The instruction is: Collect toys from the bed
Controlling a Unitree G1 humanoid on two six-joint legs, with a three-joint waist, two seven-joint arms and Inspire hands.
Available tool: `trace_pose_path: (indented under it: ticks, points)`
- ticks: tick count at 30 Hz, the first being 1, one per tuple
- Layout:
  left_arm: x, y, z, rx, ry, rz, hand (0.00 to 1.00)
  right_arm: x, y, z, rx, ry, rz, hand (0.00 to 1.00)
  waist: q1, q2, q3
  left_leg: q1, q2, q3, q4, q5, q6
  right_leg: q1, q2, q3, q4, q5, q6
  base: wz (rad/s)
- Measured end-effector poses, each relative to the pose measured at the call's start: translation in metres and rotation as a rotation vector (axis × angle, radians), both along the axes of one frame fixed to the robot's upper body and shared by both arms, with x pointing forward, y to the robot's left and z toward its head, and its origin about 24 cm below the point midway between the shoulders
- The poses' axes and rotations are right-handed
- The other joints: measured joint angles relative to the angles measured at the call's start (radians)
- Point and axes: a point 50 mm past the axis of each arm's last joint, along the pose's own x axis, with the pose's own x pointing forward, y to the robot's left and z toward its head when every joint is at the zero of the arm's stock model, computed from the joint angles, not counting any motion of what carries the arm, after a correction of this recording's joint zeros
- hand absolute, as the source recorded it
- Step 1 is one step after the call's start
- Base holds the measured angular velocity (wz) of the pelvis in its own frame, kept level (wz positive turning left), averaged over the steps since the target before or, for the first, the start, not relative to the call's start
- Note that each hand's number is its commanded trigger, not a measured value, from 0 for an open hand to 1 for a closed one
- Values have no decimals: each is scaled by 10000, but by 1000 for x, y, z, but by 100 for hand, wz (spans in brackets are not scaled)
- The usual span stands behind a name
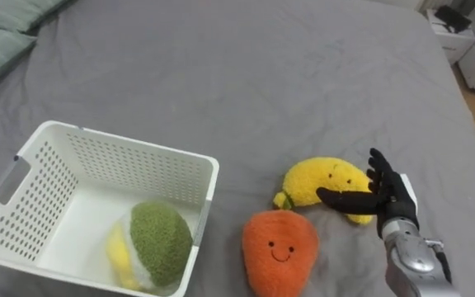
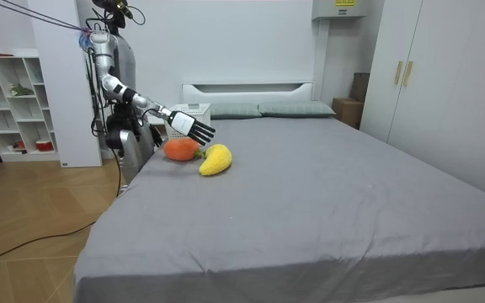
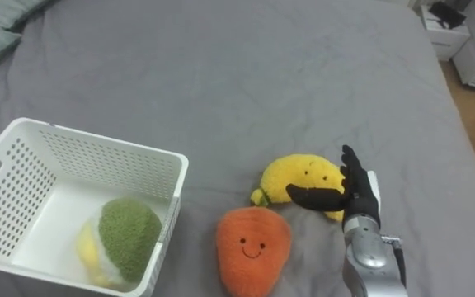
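Here, the right hand point(image 1: 392, 198) hung with fingers straight and spread. Its thumb reached over the yellow plush point(image 1: 320, 177), contact unclear, nothing gripped yet. That toy lay near the bed's point(image 1: 262, 66) side edge where the robot stood, just beside the orange plush point(image 1: 279, 247). The white basket point(image 1: 138, 148) sat further left along that edge, a green-and-yellow plush point(image 1: 159, 239) already inside. The yellow plush judged light, soft, squashy and not fragile. Best taken round its thick middle, fingers wrapped fully.
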Motion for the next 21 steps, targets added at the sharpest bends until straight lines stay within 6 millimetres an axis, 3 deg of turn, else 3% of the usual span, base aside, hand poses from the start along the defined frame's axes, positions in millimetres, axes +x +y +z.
trace_pose_path:
  ticks: [9, 14, 18, 21]
  points:
    - [17, 1, 3, -46, -360, -346, 0, 30, -14, 13, -834, -109, -1031, 0, 3, -34, 28, -1007, 2, -87, 17, 200, -1, -961, -28, -226, -18, 138, -62, 4]
    - [31, 1, 6, -156, -702, -446, 0, 26, -21, 4, -1293, 498, -1182, 0, 194, -67, 65, -1390, -51, -221, 46, 250, 13, -1307, -62, -294, -21, 139, -64, 8]
    - [39, 0, 7, -350, -947, -435, 0, 28, -29, 4, -1692, 829, -1270, 0, 250, -97, 240, -1663, -74, -376, 30, 312, 13, -1504, -93, -485, -23, 139, -63, 11]
    - [40, 0, 7, -356, -955, -516, 0, 33, -37, 11, -2218, 774, -1292, 0, 368, -125, 283, -1990, -83, -439, 28, 378, 5, -1820, -94, -514, -8, 145, -72, 8]
